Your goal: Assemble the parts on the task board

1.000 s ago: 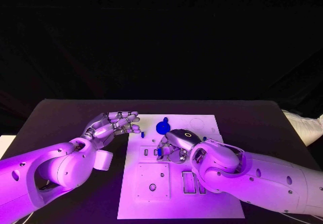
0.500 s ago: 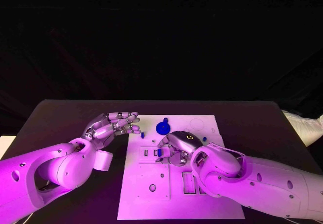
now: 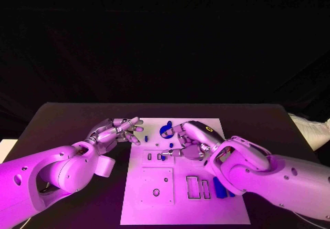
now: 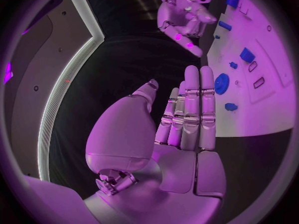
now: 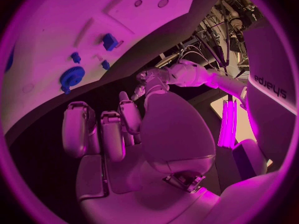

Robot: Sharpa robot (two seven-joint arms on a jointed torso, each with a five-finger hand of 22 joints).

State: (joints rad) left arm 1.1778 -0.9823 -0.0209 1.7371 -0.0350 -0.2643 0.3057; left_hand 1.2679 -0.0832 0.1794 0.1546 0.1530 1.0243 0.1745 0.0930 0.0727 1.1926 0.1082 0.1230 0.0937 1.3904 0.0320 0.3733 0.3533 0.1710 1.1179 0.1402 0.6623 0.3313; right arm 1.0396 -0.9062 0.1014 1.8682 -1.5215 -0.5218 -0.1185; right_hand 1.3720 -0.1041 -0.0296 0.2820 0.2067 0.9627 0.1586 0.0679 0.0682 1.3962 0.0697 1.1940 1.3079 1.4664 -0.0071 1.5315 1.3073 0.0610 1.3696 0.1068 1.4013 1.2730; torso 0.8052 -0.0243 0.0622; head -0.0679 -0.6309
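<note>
Right hand hung over the far half of the white board, its fingers loosely bent and apart, and from what the wrist camera gave nothing lay between them. Just under its fingertips, on the side nearer the robot, a short blue peg seemed to stand in one of the small slots, though I could not tell whether a finger touched it. Left hand waited off the board's left edge above the black table, fingers straight and side by side, thumb apart, holding nothing.

What mattered was how the loose pieces lay about those two hands. The blue gear sat flat on the board between them, just beside the right hand's index fingertip and a little farther out. A tiny blue piece lay at the board's left edge, close to the left hand's fingertips and clearly nearer that hand. The long blue bar lay back toward the robot, beside the pair of long slots and close against the right forearm, its long axis running along the board and roughly in line with the slots.

I judged the gear the right hand's easiest reach; the bar would have asked that arm to draw well back
</note>
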